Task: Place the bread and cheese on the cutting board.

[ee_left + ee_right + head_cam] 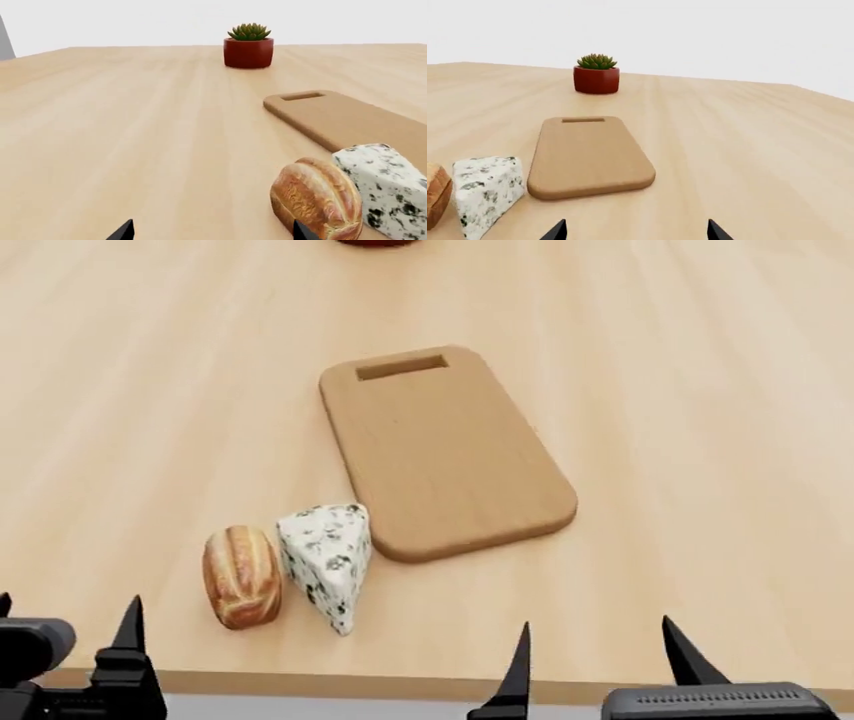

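One bread (pixel 242 576), one cheese (pixel 327 562), one cutting board (pixel 443 452)

No text, label, brand, number or sign can be read in any of the views.
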Controlling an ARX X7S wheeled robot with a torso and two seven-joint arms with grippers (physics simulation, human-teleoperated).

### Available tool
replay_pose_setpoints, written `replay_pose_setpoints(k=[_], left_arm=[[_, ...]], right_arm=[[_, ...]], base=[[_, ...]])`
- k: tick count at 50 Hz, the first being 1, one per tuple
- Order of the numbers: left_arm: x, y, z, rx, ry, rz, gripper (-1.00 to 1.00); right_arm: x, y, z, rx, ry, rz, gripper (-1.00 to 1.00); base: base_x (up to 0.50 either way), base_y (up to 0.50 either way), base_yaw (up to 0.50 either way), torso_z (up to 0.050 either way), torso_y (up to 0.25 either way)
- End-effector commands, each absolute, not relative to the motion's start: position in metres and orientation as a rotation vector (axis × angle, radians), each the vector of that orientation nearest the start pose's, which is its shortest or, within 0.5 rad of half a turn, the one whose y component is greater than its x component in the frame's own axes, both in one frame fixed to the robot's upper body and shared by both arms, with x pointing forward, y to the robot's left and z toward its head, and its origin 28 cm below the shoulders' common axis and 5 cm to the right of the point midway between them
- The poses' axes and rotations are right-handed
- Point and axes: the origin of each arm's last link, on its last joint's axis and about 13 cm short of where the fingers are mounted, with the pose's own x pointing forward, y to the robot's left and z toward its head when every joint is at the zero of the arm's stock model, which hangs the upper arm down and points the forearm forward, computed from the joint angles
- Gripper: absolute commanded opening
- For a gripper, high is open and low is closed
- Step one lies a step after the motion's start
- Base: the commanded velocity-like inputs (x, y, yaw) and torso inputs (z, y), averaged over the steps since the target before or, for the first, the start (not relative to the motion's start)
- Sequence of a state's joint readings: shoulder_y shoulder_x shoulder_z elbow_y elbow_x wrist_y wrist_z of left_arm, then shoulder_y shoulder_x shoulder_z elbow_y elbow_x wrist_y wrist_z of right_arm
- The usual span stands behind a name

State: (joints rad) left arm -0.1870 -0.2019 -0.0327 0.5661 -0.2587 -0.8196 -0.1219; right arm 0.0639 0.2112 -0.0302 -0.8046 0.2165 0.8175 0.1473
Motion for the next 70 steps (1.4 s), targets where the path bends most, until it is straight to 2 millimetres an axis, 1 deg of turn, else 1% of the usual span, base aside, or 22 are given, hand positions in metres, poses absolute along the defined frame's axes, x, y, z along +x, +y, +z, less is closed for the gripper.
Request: replay_pose_setpoints(k=[1, 4, 10, 16, 20, 24, 30, 33, 36, 39, 41, 44, 46, 51, 55, 61, 70], left_arm=[[0.219, 0.237, 0.127, -0.004, 0.046, -0.006, 1.0], [0.219, 0.237, 0.126, -0.003, 0.045, -0.004, 1.0], [0.218, 0.237, 0.127, -0.003, 0.048, -0.007, 1.0], [0.219, 0.238, 0.127, -0.002, 0.05, 0.0, 1.0], [0.219, 0.239, 0.129, -0.011, 0.058, 0.014, 1.0], [0.218, 0.239, 0.13, -0.018, 0.06, 0.019, 1.0], [0.217, 0.238, 0.131, -0.012, 0.065, 0.008, 1.0], [0.217, 0.238, 0.13, -0.014, 0.067, 0.008, 1.0], [0.217, 0.237, 0.129, -0.013, 0.073, 0.003, 1.0], [0.218, 0.239, 0.129, -0.01, 0.076, 0.004, 1.0], [0.219, 0.239, 0.129, -0.009, 0.075, 0.006, 1.0], [0.218, 0.237, 0.128, -0.007, 0.082, -0.001, 1.0], [0.217, 0.236, 0.128, -0.002, 0.085, -0.01, 1.0], [0.217, 0.235, 0.13, 0.001, 0.088, -0.014, 1.0], [0.217, 0.235, 0.13, 0.001, 0.088, -0.015, 1.0], [0.218, 0.235, 0.128, 0.006, 0.091, -0.019, 1.0], [0.217, 0.235, 0.128, 0.002, 0.098, -0.019, 1.0]], right_arm=[[0.182, -0.112, 0.138, -0.058, -0.048, 0.037, 1.0], [0.182, -0.112, 0.136, -0.058, -0.043, 0.042, 1.0], [0.182, -0.113, 0.139, -0.053, -0.052, 0.045, 1.0], [0.18, -0.115, 0.138, -0.048, -0.047, 0.045, 1.0], [0.18, -0.112, 0.138, -0.058, -0.036, 0.062, 1.0], [0.178, -0.114, 0.141, -0.054, -0.042, 0.063, 1.0], [0.178, -0.117, 0.138, -0.045, -0.015, 0.068, 1.0], [0.177, -0.117, 0.137, -0.036, 0.028, 0.101, 1.0], [0.174, -0.119, 0.143, -0.035, 0.035, 0.112, 1.0], [0.164, -0.123, 0.162, -0.069, 0.043, 0.145, 1.0], [0.162, -0.128, 0.171, -0.056, 0.026, 0.158, 1.0], [0.153, -0.137, 0.18, -0.053, 0.079, 0.189, 1.0], [0.146, -0.139, 0.184, -0.05, 0.11, 0.214, 1.0], [0.134, -0.137, 0.196, -0.041, 0.151, 0.265, 1.0], [0.135, -0.133, 0.197, -0.07, 0.197, 0.307, 1.0], [0.145, -0.129, 0.194, -0.117, 0.23, 0.345, 1.0], [0.143, -0.127, 0.184, -0.171, 0.291, 0.358, 1.0]], base=[[0.37, 0.45, 0.0, 0.0, 0.0], [0.37, 0.44, 0.0, 0.0, 0.0], [0.36, 0.45, 0.0, 0.0, 0.0], [0.36, 0.22, 0.0, 0.0, 0.0], [0.37, 0.22, 0.0, 0.0, 0.0], [0.27, 0.22, 0.0, 0.0, 0.0], [0.23, 0.19, 0.0, 0.0, 0.0], [0.04, 0.0, 0.0, 0.0, 0.005], [0.0, 0.0, 0.0, 0.0, 0.0], [0.0, 0.0, 0.0, 0.0, 0.0], [0.0, 0.0, 0.0, 0.0, 0.0], [0.0, 0.0, 0.0, 0.0, 0.0], [0.0, 0.0, 0.0, 0.0, 0.0], [0.0, 0.0, 0.0, 0.0, 0.0], [0.0, 0.0, 0.0, 0.0, 0.0], [0.0, 0.0, 0.0, 0.0, 0.0], [0.0, 0.0, 0.0, 0.0, 0.0]])
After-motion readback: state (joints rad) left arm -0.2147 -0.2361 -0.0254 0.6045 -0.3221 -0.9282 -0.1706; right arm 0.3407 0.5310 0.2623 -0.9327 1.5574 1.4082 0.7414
